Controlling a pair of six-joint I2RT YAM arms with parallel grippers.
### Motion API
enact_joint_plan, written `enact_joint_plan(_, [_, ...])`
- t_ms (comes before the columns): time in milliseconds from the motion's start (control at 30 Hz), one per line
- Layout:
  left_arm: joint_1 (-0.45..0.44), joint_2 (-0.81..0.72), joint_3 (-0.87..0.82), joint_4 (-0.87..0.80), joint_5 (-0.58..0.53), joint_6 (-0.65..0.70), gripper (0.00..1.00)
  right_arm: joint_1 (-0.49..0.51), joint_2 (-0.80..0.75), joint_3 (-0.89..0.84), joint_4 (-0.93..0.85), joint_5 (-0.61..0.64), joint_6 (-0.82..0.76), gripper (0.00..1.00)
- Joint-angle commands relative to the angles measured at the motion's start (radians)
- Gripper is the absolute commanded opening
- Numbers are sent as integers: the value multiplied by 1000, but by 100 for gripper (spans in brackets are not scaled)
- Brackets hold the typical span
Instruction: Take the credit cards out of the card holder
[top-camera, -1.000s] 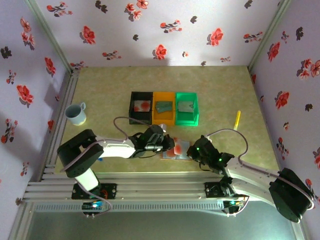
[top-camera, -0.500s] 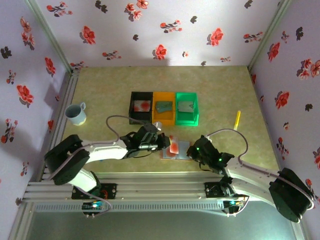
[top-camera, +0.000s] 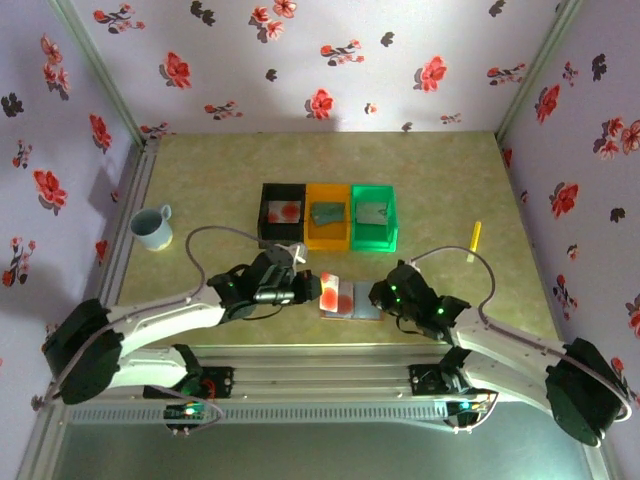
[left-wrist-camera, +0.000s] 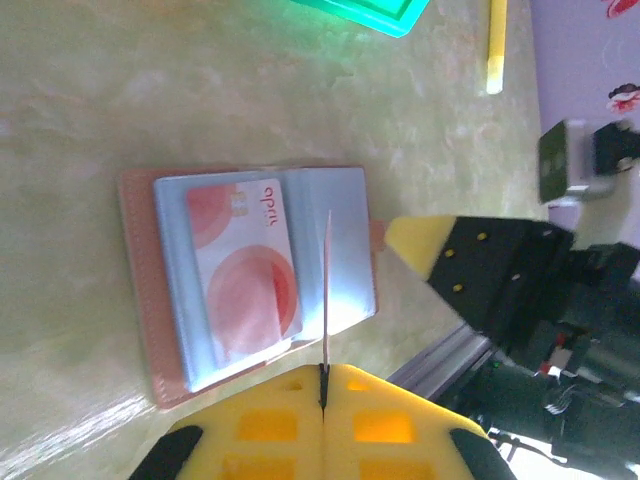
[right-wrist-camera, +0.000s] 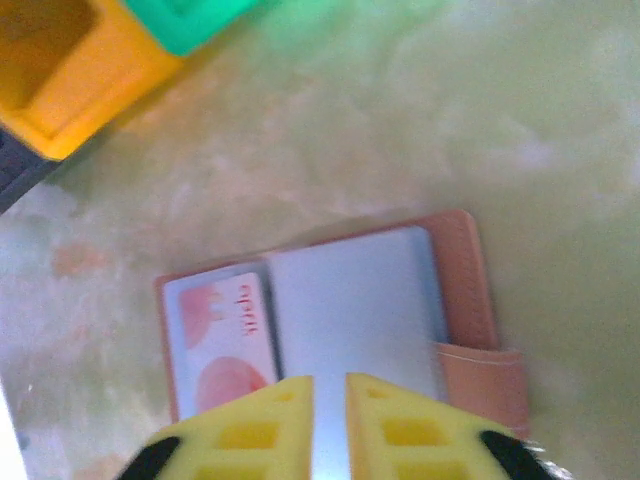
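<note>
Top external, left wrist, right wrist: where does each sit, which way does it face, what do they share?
Top external: above and behind, facing down on the table and open wallet; left arm and right arm show.
Left wrist: on the left arm, looking past the left fingers, shut on an edge-on card, to the wallet; one of the right fingers shows.
Right wrist: facing down past the slightly parted right fingers onto the wallet.
Shared: all see the wallet with a second card inside.
</note>
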Motion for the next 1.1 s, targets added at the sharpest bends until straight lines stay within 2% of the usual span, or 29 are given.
enact_joint_plan(0, [27, -69, 7, -144, 31, 113, 0, -8, -25, 61, -35, -22, -101, 26])
enact_joint_plan(67, [40, -112, 6, -185, 47, 140, 0, -8, -28, 70, -18, -42, -140, 34])
enact_joint_plan(200, [56, -182, -12, -206, 73, 165, 0, -8, -20, 52, 75, -120, -168, 41])
enact_joint_plan(333, [57, -227, -28, -179, 107, 173, 0, -7, -14, -13, 288, -255, -142, 47])
enact_joint_plan(467, [58, -250, -65, -107, 112, 147, 0, 0, -35, -101, 503, -325, -107, 50])
enact_joint_plan(567, [58, -239, -69, -54, 122, 120, 0, 13, -62, -148, 617, -336, -95, 52])
enact_joint_plan(700, [57, -224, -62, 16, 129, 88, 0, 47, -99, -160, 617, -337, -121, 53])
enact_joint_plan(867, [51, -224, -131, 201, 116, -7, 0, 112, -136, -205, 669, -281, -136, 54])
enact_joint_plan(1067, [38, -221, -151, 268, 110, -45, 0, 171, -153, -225, 691, -226, -163, 55])
